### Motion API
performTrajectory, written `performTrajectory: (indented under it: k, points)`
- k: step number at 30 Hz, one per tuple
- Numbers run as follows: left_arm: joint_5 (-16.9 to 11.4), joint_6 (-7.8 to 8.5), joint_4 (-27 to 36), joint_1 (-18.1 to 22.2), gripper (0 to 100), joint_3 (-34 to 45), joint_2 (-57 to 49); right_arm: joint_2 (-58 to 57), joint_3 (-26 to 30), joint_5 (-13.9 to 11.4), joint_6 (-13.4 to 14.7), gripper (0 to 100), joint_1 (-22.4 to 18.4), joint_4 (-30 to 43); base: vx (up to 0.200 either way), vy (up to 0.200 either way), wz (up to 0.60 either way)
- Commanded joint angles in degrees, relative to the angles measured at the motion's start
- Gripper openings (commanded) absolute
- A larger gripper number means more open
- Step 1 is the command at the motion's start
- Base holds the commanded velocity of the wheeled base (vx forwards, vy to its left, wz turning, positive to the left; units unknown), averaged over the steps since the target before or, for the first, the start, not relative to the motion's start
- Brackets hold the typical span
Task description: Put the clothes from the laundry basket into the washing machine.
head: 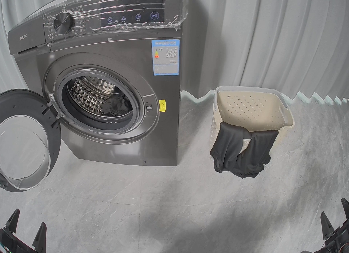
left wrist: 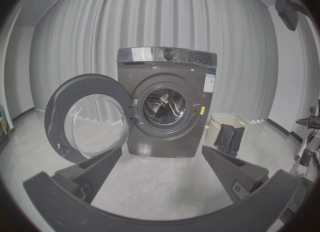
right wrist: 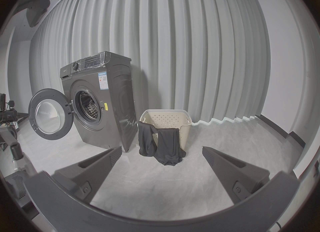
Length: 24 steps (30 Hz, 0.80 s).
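Observation:
A grey front-loading washing machine (head: pixel 109 83) stands on the floor with its round door (head: pixel 25 139) swung wide to the left. A dark garment (head: pixel 117 105) lies inside the drum (left wrist: pixel 165 106). To its right sits a cream laundry basket (head: pixel 252 108), and dark clothes (head: pixel 241 150) hang over its front rim down to the floor. My left gripper (head: pixel 25 230) is open low at the front left, far from the machine. At the front right my right gripper (head: pixel 336 217) is open, well short of the basket (right wrist: pixel 166 119). Nothing is between either pair of fingers.
Pale pleated curtains (head: pixel 272 28) run along the back wall behind the machine and basket. Bare grey marbled floor (head: pixel 174 206) stretches between the grippers and both objects. The open door juts out over the floor at the left.

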<state>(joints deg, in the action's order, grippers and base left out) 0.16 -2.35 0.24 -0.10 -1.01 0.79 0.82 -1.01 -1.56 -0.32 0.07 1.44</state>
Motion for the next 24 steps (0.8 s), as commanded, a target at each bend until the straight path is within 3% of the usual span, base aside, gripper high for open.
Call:
performTrajectory:
  k: [1,7,24]
  points:
    - [0.02,-0.02,0.02,0.01,100,0.92,-0.79,-0.55,0.48,-0.02,-0.03,100,0.01,0.06,0.0,0.0,0.0]
    - [0.02,-0.11,0.02,0.01,100,0.92,-0.79,-0.55,0.48,-0.02,-0.03,100,0.01,0.06,0.0,0.0,0.0]
    - [0.02,-0.2,0.02,0.01,100,0.92,-0.79,-0.55,0.48,-0.02,-0.03,100,0.01,0.06,0.0,-0.2,0.0]
